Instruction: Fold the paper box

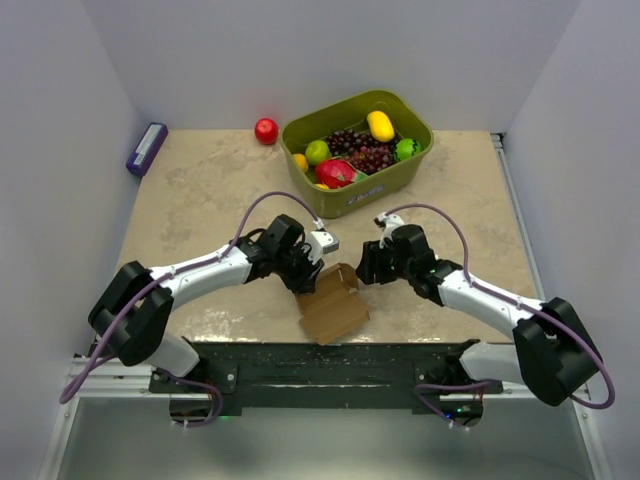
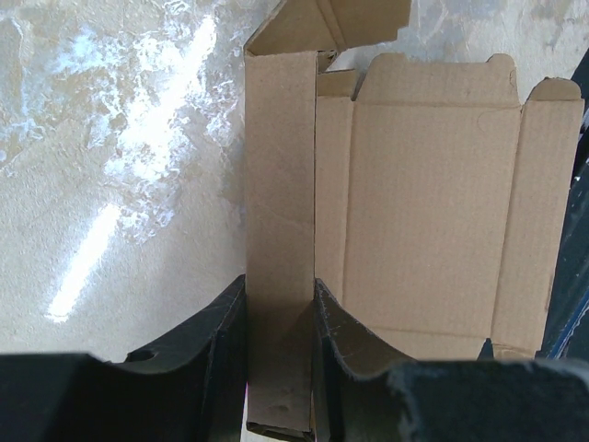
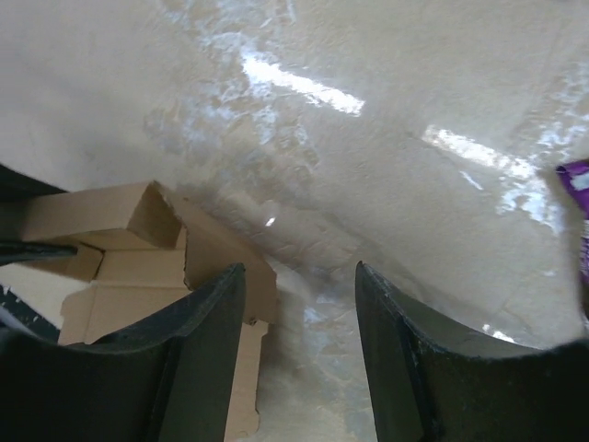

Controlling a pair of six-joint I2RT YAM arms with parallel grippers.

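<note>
- Your beige table (image 1: 200,200) sits between white walls, with a green fruit bin (image 1: 385,188) at the back
- The paper box (image 1: 335,305) lies by the near edge, between both arms
- Your left gripper (image 2: 281,299) pinches one raised side panel; the wide base panel lies flat
- Your right gripper (image 3: 299,276) hangs spread and empty just beside the box
- By my judgement, you are early in the fold: the other walls and lid remain

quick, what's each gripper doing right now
Left gripper: closed on an upright panel of the paper box.
Right gripper: open, holding nothing.
</note>
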